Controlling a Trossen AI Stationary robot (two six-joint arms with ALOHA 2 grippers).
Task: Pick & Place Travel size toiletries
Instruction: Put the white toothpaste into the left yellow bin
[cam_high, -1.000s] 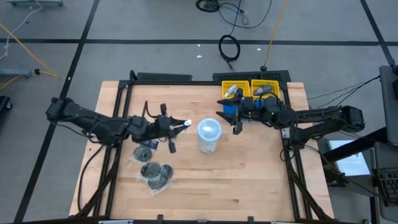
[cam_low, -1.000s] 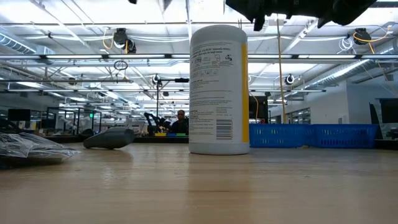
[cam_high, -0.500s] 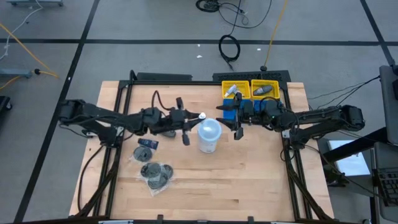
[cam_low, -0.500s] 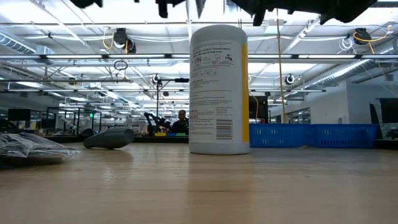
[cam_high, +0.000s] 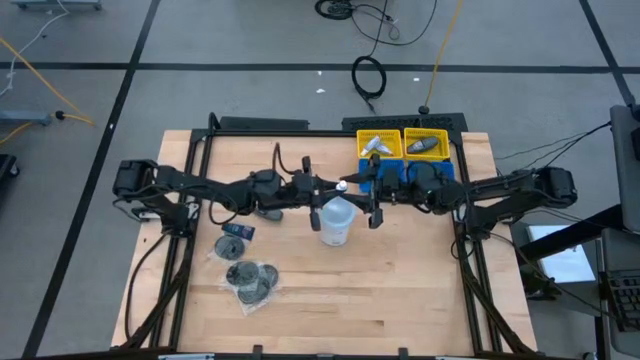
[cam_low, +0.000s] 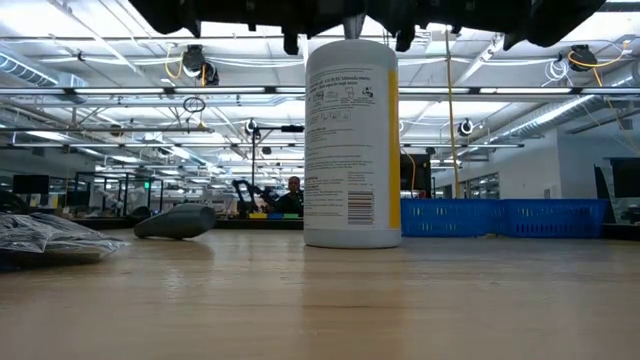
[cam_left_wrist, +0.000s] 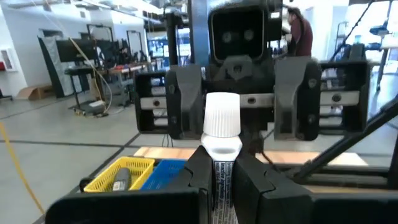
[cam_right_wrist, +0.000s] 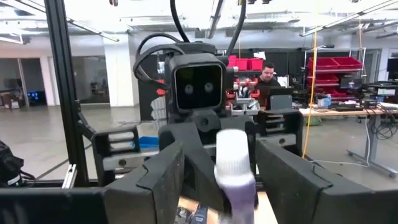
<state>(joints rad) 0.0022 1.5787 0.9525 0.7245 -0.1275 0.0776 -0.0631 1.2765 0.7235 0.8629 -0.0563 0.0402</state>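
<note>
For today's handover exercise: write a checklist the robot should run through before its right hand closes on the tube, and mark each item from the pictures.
1. Left hand grips the white tube: ok.
2. Tube's cap end points at the right hand: ok.
3. Right hand open, fingers either side of the tube: ok.
4. Tube deep enough between the right fingers: cannot tell.
5. Handover is clear above the white tub: ok in the low view.
6. Yellow bins have room: ok, two items in one, one in the other.

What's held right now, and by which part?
The left gripper holds a white tube by its body, cap end forward. The right gripper is open around the cap, not gripping yet.
</note>
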